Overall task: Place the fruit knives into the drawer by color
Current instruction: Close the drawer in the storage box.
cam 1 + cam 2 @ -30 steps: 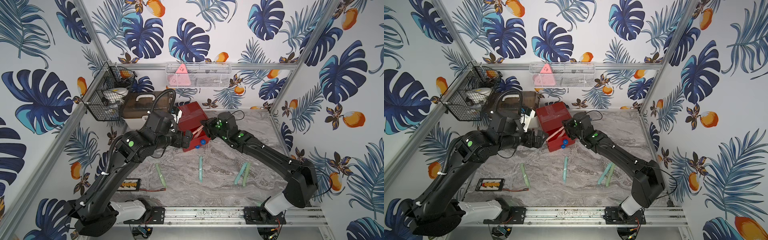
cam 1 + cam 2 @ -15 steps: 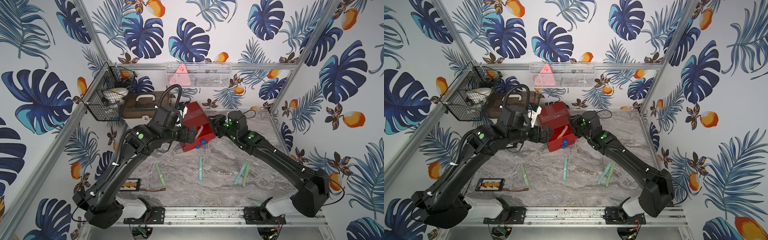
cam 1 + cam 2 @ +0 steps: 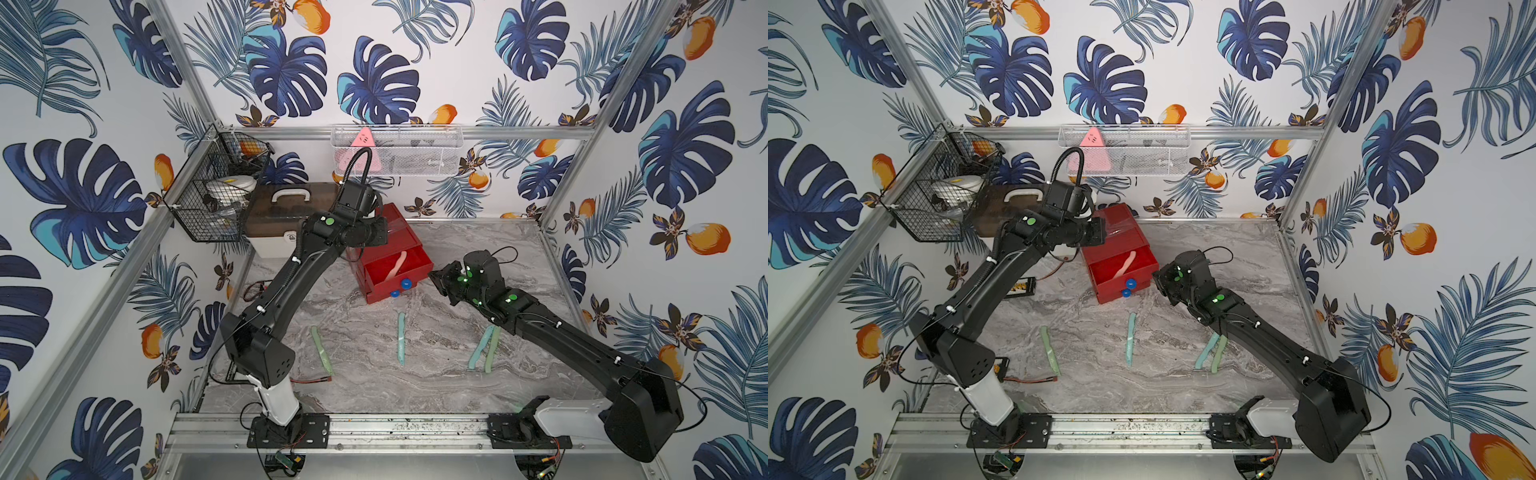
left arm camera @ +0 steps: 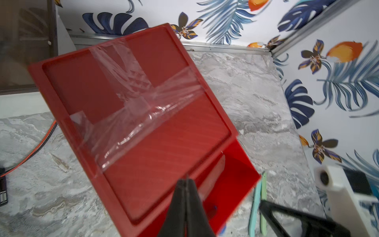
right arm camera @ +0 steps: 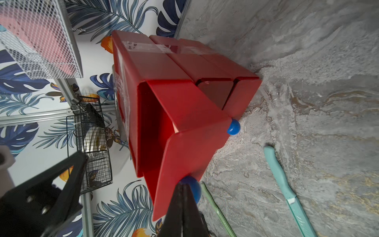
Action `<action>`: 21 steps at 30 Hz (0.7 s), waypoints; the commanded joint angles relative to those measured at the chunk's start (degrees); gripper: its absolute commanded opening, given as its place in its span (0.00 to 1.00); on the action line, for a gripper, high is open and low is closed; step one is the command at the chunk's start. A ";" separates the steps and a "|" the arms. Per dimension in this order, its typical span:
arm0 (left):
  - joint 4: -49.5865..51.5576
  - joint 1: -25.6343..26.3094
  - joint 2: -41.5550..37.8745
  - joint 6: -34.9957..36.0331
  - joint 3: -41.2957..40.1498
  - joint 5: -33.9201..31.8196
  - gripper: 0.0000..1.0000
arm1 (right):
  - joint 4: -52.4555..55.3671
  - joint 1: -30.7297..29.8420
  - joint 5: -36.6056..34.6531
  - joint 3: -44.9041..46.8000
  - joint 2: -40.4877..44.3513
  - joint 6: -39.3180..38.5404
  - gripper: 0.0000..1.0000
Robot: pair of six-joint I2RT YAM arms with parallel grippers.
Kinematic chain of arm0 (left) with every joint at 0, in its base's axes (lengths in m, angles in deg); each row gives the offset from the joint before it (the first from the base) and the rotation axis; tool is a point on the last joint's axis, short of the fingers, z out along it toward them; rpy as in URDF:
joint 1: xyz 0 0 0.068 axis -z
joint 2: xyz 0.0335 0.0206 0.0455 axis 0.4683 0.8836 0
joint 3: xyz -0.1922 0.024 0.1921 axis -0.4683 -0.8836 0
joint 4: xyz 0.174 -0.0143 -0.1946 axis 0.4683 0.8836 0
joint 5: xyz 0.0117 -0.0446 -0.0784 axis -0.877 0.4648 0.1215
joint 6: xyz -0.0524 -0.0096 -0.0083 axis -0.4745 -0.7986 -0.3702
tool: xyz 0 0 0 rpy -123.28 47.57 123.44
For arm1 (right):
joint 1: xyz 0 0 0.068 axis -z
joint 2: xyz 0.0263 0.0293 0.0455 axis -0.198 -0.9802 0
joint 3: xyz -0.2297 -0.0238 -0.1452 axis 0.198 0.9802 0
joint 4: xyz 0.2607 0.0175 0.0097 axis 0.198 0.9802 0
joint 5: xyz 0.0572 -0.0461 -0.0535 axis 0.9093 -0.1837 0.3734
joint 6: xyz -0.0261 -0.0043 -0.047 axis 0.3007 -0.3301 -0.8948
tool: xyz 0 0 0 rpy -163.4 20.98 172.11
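The red drawer (image 3: 397,239) (image 3: 1119,232) stands at the back of the table with its top tray pulled out. A salmon-pink fruit knife (image 3: 395,268) (image 3: 1128,263) lies in that tray. On the table lie a pale green knife (image 3: 322,349), a teal knife (image 3: 401,338), and a teal (image 3: 478,349) and green (image 3: 492,347) pair. My left gripper (image 3: 384,232) (image 4: 186,180) hovers shut and empty over the drawer's taped top (image 4: 143,102). My right gripper (image 3: 434,276) (image 5: 183,184) is shut and empty, just right of the open tray, beside its blue knob (image 5: 194,189).
A beige case (image 3: 286,216) with a brown lid sits left of the drawer, under a black wire basket (image 3: 216,195). A white mesh shelf (image 3: 399,149) hangs on the back wall. A thin red cable (image 3: 311,379) lies near the front left.
Both grippers have shut. The right gripper has pulled back to the right, away from the open tray. The left gripper has moved from the drawer's left side to above its top.
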 commanded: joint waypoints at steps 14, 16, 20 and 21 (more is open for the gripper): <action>-5.13 -5.10 12.55 -2.52 -0.36 8.29 0.00 | -9.48 0.97 5.06 -4.36 -11.81 -0.28 0.00; -5.29 -5.15 12.80 -2.41 -2.04 8.64 0.00 | -10.25 0.99 5.43 -5.94 -13.92 -0.37 0.00; -6.42 -5.10 11.77 -2.37 -5.62 8.95 0.00 | -11.90 0.99 6.29 -8.90 -17.93 -0.33 0.00; -6.45 -5.10 11.50 -2.20 -6.28 8.92 0.00 | -12.16 0.92 6.57 -10.33 -19.15 -0.34 0.00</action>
